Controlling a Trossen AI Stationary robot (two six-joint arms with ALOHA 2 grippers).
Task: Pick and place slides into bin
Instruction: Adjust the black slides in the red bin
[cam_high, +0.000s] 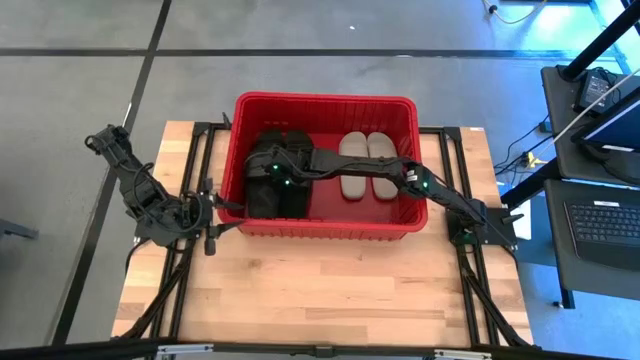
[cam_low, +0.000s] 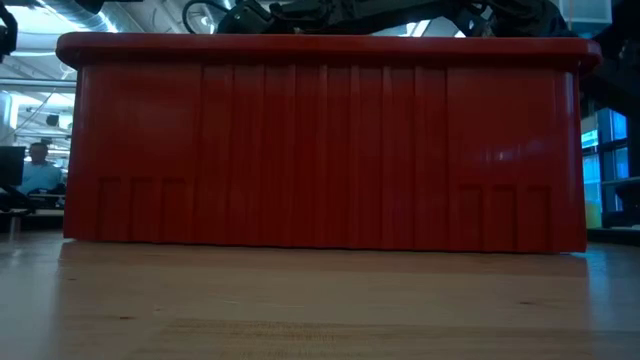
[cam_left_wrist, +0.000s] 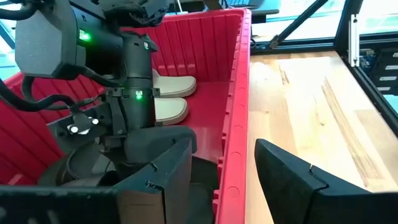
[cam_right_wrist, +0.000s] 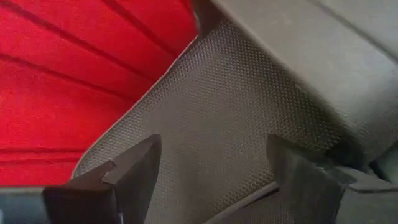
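The red bin (cam_high: 325, 100) stands on the wooden table and fills the low view (cam_low: 320, 150). Black slides (cam_high: 280, 195) lie in its left half, and two beige slides (cam_high: 365, 160) lie side by side in its right half. My right gripper (cam_high: 268, 165) reaches across the bin from the right and is down among the black slides. It is open, and its fingers stand apart close over a black slide's textured footbed (cam_right_wrist: 217, 112). My left gripper (cam_high: 215, 207) is open and empty outside the bin's left wall, near the bin's near left corner.
The bin's near wall (cam_left_wrist: 239, 93) runs away from my left gripper, with bare table (cam_left_wrist: 311, 106) on its near side. The right arm's wrist (cam_left_wrist: 124, 93) shows inside the bin, with the beige slides (cam_left_wrist: 171, 93) behind it. Black frame rails (cam_high: 190, 180) cross the table.
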